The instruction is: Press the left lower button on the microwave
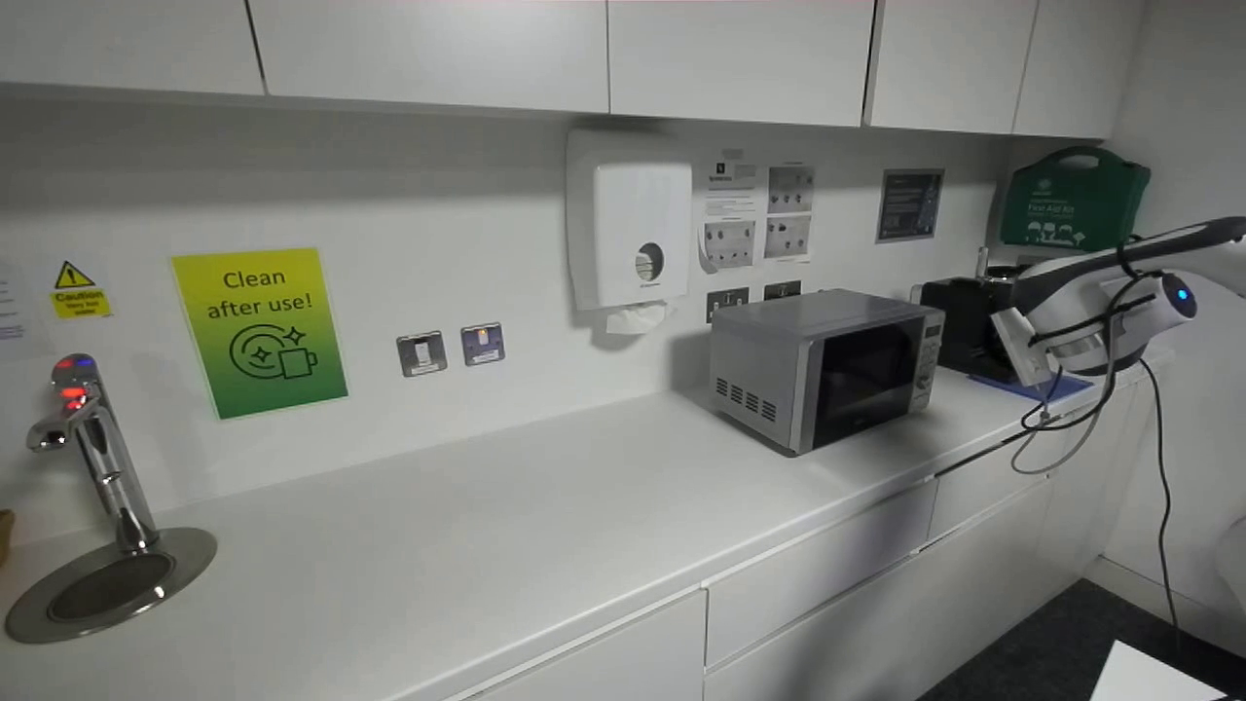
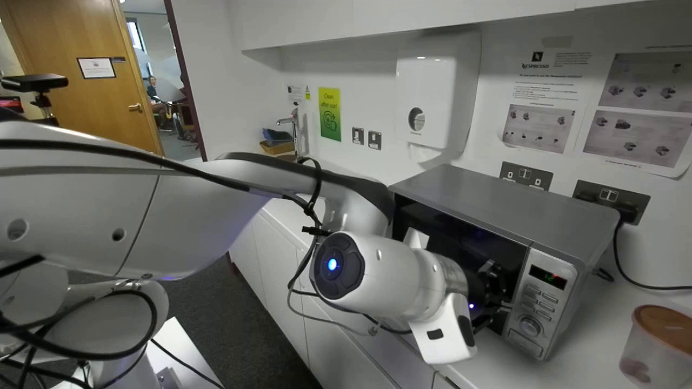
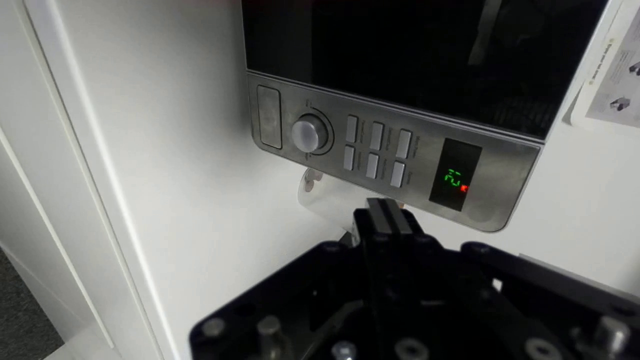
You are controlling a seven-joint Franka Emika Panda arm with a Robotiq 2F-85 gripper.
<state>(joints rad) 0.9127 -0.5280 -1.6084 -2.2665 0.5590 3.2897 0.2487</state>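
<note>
The silver-grey microwave (image 1: 827, 375) stands on the counter with its door shut; it also shows in an exterior view (image 2: 508, 202). Its control panel (image 3: 295, 102) runs sideways in the wrist view, with display, several buttons and a round knob (image 3: 308, 133). The left lower button (image 3: 351, 129) is the one nearest the knob on the window side; it also shows in an exterior view (image 2: 527, 309). My gripper (image 3: 384, 204) is shut and empty, its fingertips overlapping the area just beyond the panel's edge in the wrist view. In an exterior view the gripper (image 2: 507, 306) is in front of the panel's left edge.
A clear tub with an orange lid (image 2: 665, 324) stands beside the microwave. A black machine (image 1: 959, 316) is on the counter behind the arm. A white towel dispenser (image 1: 633, 229) hangs on the wall. The counter's front edge (image 1: 662, 565) runs below the microwave.
</note>
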